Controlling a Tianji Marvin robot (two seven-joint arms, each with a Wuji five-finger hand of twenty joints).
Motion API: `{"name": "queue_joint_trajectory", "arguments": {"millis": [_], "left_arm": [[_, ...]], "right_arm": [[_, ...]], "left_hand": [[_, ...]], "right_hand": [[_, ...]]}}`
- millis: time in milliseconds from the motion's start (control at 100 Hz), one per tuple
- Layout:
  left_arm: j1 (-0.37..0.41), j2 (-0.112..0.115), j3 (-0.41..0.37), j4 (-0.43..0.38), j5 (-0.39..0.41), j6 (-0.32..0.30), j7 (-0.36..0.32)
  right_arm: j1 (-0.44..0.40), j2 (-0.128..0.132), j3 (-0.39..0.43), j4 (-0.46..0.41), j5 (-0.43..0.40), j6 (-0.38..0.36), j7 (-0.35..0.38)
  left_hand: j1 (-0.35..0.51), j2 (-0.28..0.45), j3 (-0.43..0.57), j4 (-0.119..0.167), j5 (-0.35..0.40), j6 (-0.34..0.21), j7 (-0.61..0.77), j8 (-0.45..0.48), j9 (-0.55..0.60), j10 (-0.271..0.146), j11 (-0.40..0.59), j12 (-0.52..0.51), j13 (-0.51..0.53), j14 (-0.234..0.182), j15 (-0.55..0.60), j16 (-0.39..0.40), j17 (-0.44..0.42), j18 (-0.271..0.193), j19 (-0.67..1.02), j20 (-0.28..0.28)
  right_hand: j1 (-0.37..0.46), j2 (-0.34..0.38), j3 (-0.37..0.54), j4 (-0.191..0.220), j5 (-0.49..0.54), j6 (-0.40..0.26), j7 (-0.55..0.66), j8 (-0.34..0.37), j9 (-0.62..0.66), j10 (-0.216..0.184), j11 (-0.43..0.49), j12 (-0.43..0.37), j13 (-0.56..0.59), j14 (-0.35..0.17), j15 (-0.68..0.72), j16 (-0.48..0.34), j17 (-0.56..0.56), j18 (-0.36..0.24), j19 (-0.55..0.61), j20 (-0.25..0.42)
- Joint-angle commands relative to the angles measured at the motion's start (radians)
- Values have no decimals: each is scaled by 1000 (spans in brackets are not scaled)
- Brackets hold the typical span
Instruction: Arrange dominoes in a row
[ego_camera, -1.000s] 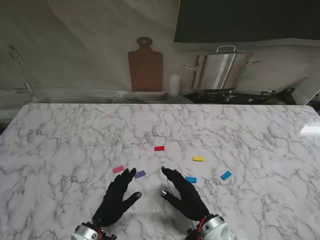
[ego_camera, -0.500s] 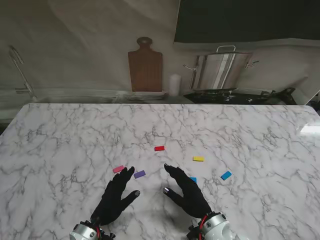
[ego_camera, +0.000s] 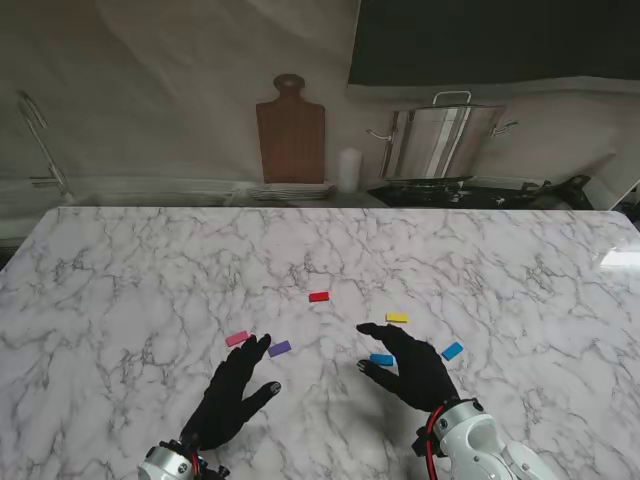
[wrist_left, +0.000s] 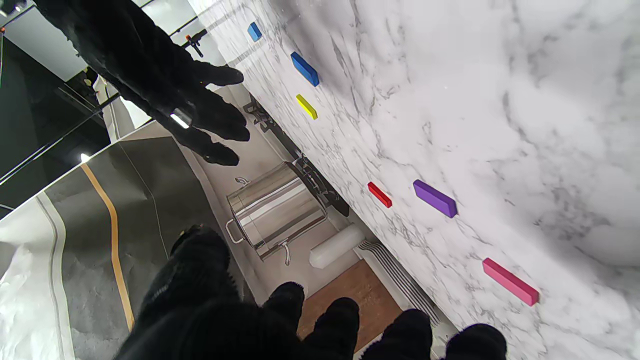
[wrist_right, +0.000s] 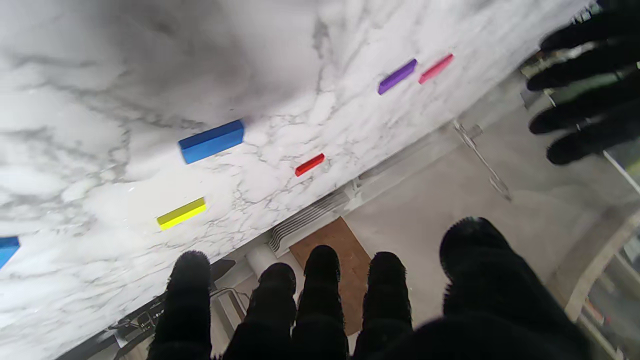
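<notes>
Stand view: right hand (ego_camera: 415, 368) spread empty over the blue domino (ego_camera: 381, 359).

Black-gloved left robot hand (ego_camera: 232, 392), right robot hand (ego_camera: 416, 369), silver wrists, red cables

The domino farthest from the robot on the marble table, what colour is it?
Red small flat domino; the stand view shows it best.

No text, label, brand, number or sign can be read in any view.
</notes>
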Motion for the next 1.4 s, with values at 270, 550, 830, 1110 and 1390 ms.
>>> {"name": "queue_joint_trajectory", "arguments": {"millis": [270, 550, 830, 1110, 1390], "left_arm": [[8, 22, -22, -24, 20, -1, -103], [10, 24, -30, -27, 23, -3, -112], [9, 23, -35, -27, 26, -3, -108], [9, 23, -38, -27, 25, -2, -111], [4, 29, -47, -22, 24, -31, -138]], "right_arm": [[111, 42, -26, 63, -185, 50, 96], [209, 50, -116, 164, -286, 110, 68], [294, 48, -209, 282, -348, 157, -25], [345, 40, -265, 360, -344, 166, -107], [365, 38, -287, 395, -348, 167, -143]], "left_hand": [[41, -6, -4, 22, -31, -10, 30, 200, -17, -24, 6, 106, -15, -27, 3, 45, 9, -15, -6, 63], [40, -7, -4, 22, -29, -9, 13, 208, -18, -25, 3, 99, -15, -26, 3, 49, 9, -13, -8, 70], [41, -7, -4, 23, -28, -11, 9, 212, -19, -27, 2, 98, -16, -27, 2, 50, 8, -12, -7, 76], [42, -7, -3, 23, -28, -12, 8, 213, -19, -28, 1, 91, -16, -27, 0, 45, 8, -14, -8, 79], [47, -23, -3, 22, -18, -18, 29, 231, -16, -28, 11, 111, -14, -28, 6, 54, 8, -13, -6, 87]], "right_hand": [[-42, -107, 160, -17, 112, 73, 137, -41, 105, 42, 114, 96, 150, 54, 150, 110, 76, 15, 270, 114], [-93, -276, 287, -53, 193, 108, 222, 32, 146, 63, 242, 220, 189, 86, 347, 197, 141, 6, 440, 180], [-101, -448, 514, -89, 257, 102, 351, 150, 224, 58, 347, 297, 254, 106, 506, 263, 216, -3, 585, 230], [-70, -556, 630, -105, 330, 46, 491, 232, 288, 37, 471, 392, 297, 114, 689, 349, 258, -7, 680, 260], [-15, -619, 675, -126, 399, -2, 541, 234, 306, 18, 535, 451, 308, 107, 774, 389, 275, -12, 722, 275]]}}
